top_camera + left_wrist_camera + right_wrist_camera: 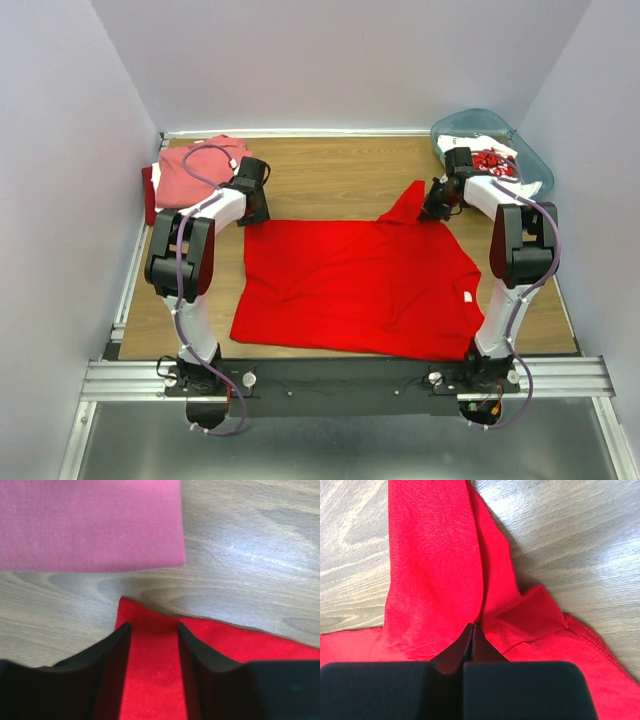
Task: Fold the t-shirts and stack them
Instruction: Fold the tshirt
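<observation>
Bright red t-shirt lies flat mid wood-grain surface.
Your R hand pinches its soft sleeve into a peak; L hand, jaws part-open, straddles a corner nr the folded pink knit t-shirt.

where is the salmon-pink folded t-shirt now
In the top view the salmon-pink folded cloth t-shirt sits at the far left corner of the table, just beyond the left pincer.

White arms — black joints (purple cables)
</observation>
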Controlling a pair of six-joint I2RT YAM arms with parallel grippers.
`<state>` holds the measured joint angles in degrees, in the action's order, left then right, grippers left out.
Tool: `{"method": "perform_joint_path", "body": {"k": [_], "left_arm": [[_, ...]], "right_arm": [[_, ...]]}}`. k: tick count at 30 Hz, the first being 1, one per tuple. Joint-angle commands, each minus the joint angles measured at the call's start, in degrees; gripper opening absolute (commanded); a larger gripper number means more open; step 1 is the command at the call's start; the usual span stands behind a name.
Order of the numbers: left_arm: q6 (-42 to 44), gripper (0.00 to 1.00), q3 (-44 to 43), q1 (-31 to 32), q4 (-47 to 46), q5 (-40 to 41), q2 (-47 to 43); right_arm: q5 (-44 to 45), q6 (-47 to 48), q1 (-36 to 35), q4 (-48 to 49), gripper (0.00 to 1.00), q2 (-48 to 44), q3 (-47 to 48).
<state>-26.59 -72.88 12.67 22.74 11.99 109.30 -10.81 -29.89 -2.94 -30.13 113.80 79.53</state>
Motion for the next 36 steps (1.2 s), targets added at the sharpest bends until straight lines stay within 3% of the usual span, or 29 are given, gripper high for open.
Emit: {"method": "perform_joint_path", "body": {"k": [1, 4, 8, 13, 19, 36], "left_arm": [[-0.7, 0.45, -0.5, -0.5, -1.4, 2.5, 1.3], [-0.5, 0.32, -0.4, -0.5, -1.7, 3.0, 2.0], [0.0, 0.3, -0.5, -0.5, -1.9, 3.4, 2.7], [-0.5, 0.32, -0.1, -0.5, -2.3, 4.8, 2.1], [-1.4, 0.44, -0.2, -0.5, -3.0, 6.7, 0.4], [-2.2, 0.46, -0.9, -2.4, -4.9, 6.8, 1.5]], "right_arm": [[-0.8, 0.7, -0.3, -1.7, 0.01, -1.3, -0.2], [-0.8, 0.7, -0.3, -1.7, 0.01, -1.3, -0.2], [-1.0, 0.7, -0.4, -1.7, 0.0, -1.6, -0.2], [-1.1, 0.7, -0.3, -1.7, 0.01, -1.8, -0.2], [-1.4, 0.8, -0.3, -1.7, 0.01, -1.7, -0.4], [-2.6, 1.0, -0.3, -1.7, 0.01, -1.1, -0.4]]}}
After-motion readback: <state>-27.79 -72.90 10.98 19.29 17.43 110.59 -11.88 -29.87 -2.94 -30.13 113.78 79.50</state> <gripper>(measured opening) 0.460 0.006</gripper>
